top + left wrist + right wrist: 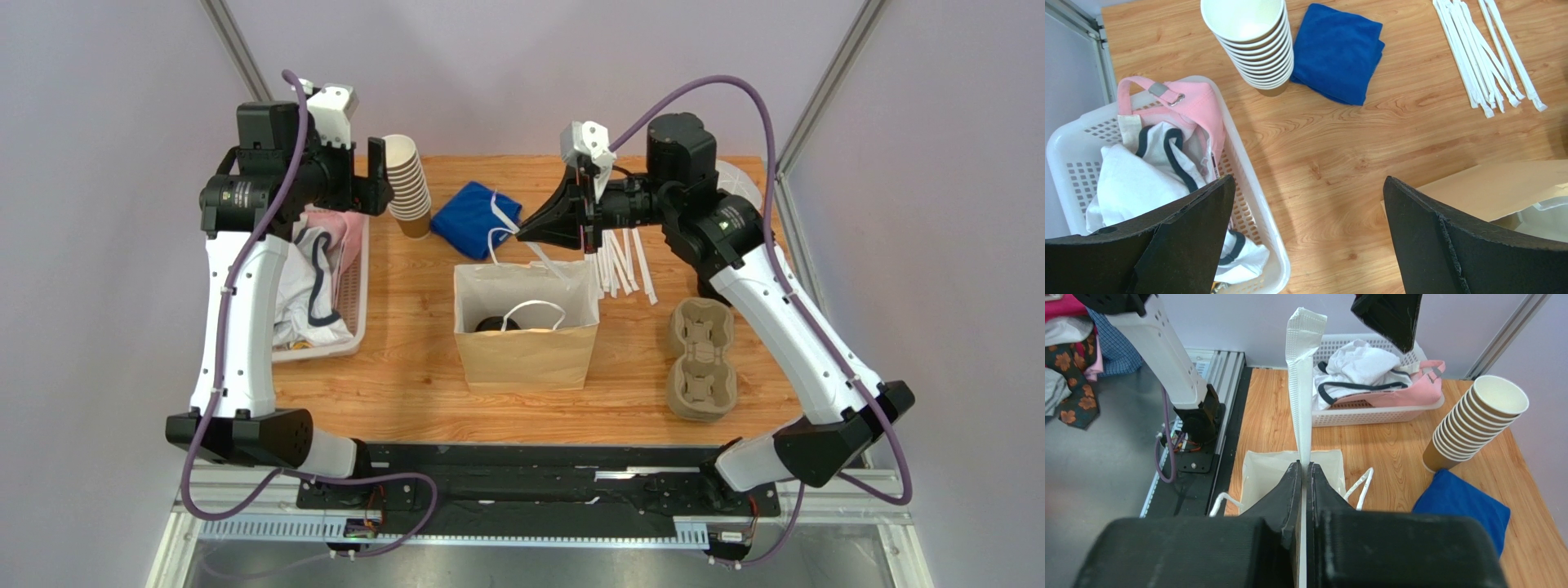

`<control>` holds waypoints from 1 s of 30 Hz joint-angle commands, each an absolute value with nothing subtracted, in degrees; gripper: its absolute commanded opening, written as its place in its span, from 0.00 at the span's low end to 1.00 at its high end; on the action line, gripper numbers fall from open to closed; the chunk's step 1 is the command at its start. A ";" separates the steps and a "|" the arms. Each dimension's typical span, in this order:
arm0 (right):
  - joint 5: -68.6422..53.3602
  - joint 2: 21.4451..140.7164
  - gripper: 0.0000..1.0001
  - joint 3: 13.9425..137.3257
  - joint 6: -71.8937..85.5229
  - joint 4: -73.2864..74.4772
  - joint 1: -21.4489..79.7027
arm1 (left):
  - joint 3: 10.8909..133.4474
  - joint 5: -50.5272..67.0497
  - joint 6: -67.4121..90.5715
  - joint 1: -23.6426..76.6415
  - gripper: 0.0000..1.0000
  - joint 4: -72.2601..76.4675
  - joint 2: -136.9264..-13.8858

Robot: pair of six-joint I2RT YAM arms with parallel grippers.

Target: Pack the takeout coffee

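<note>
A brown paper bag [525, 349] with white handles stands open at the table's middle. A dark round shape inside it [491, 325] looks like the black lid of the takeout coffee; the cup's body is hidden. My right gripper [525, 230] hovers over the bag's far rim. In the right wrist view it [1304, 468] is shut on a white paper-wrapped straw [1301, 386] that sticks out past the fingertips above the bag [1260, 471]. My left gripper [378, 172] is open and empty, raised near the cup stack, with bare table between its fingers [1308, 180].
A stack of lidless paper cups [409, 186] and a blue cloth [476, 218] sit at the back. Loose wrapped straws [620, 263] lie right of the bag. A white basket [350, 306] of clothes is at the left. A pulp cup carrier [702, 359] is at the right.
</note>
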State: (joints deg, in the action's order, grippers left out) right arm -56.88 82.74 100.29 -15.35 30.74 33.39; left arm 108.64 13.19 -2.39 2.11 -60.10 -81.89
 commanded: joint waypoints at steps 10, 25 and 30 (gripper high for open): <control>-50.89 80.16 0.00 85.97 -25.48 33.04 35.77 | 102.66 16.52 -0.53 1.67 0.99 -55.73 -78.14; -46.50 83.85 0.40 87.62 -29.36 43.15 37.71 | 100.72 18.89 -0.88 1.67 0.99 -56.25 -78.13; -45.62 83.15 0.44 89.12 -27.95 42.63 37.79 | 100.90 20.65 -1.32 1.67 0.99 -58.18 -79.63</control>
